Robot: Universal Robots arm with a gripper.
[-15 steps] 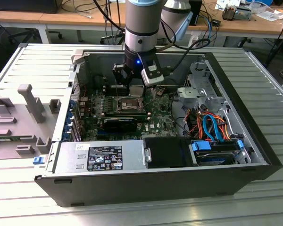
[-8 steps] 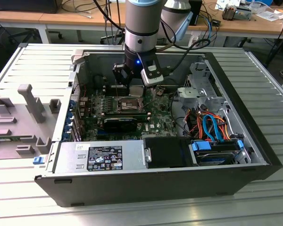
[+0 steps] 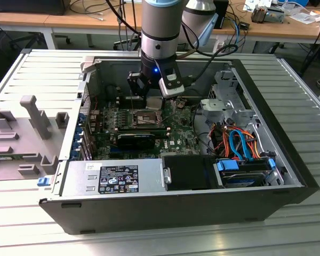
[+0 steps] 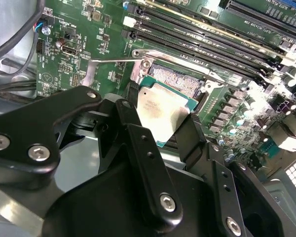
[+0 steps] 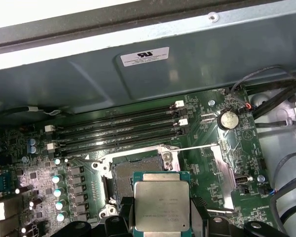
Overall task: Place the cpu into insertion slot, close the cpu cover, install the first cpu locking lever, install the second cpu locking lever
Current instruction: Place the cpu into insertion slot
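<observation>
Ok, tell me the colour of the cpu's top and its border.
The cpu has a silver-grey metal top with a green border, clearest in the first wrist view.

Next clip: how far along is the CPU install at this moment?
Done: nothing is seated yet; the insertion slot lies uncovered, its dark centre bare. In hand: the gripper is shut on the cpu, held over the slot's edge. Left: seating the chip, plus every closing and locking step.
</observation>
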